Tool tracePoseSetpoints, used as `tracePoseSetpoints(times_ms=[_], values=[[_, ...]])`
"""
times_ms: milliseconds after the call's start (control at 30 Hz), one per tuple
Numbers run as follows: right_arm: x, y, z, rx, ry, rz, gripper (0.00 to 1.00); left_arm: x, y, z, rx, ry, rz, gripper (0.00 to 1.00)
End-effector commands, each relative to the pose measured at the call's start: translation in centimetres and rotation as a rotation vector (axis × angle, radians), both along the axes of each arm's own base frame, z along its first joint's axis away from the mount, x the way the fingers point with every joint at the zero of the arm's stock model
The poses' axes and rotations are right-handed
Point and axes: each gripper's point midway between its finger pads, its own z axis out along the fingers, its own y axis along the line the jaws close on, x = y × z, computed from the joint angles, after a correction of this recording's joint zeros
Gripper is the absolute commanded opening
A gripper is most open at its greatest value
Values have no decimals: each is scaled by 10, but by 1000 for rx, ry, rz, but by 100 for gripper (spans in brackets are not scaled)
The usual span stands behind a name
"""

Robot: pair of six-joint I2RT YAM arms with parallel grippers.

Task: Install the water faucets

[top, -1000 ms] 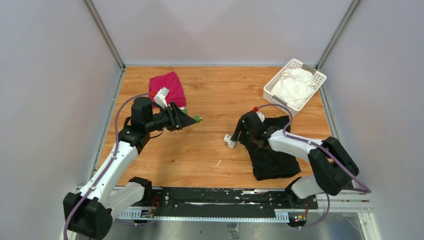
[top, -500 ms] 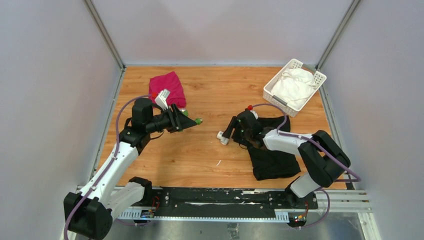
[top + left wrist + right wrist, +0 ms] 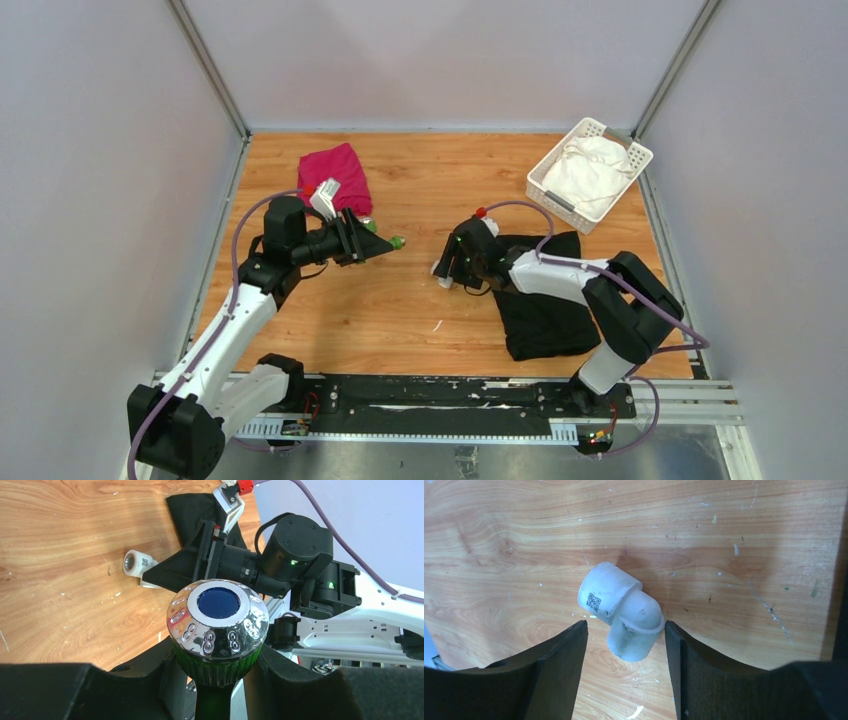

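Observation:
My left gripper (image 3: 384,243) is shut on the green tap (image 3: 397,241) and holds it above the table. In the left wrist view the tap's chrome knob (image 3: 218,622) with a blue centre fills the space between the fingers. The white pipe fitting (image 3: 621,609), an elbow, lies on the wood. My right gripper (image 3: 626,637) is low over it and open. One end of the fitting sits between the fingers, close against the right finger (image 3: 684,650), with a gap to the left one. From above, the fitting (image 3: 441,279) barely shows under the right gripper (image 3: 445,270).
A red cloth (image 3: 336,168) lies at the back left behind the left arm. A black cloth (image 3: 542,312) lies under the right forearm. A white basket (image 3: 541,180) holding a white cloth (image 3: 590,165) stands at the back right. Grey walls close in on three sides.
My right gripper has moved left across the table, and the white fitting at its fingertips has shifted left with it. The left gripper with the tap has barely moved.

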Motion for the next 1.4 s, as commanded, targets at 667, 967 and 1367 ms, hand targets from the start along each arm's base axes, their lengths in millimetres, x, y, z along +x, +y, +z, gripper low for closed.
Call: tracePoseSetpoints(times_ms=[667,967,1367], values=[[10,-38,20,-496,-115,169,0,-10,2,-2,4,-13,-23,0],[18,-64,66,-1030,-214,506,0,-2,11,14,-31,-36,17,0],[-1,-88,65,-1630,-68,872,0,25,86,-21,-36,127,363,0]])
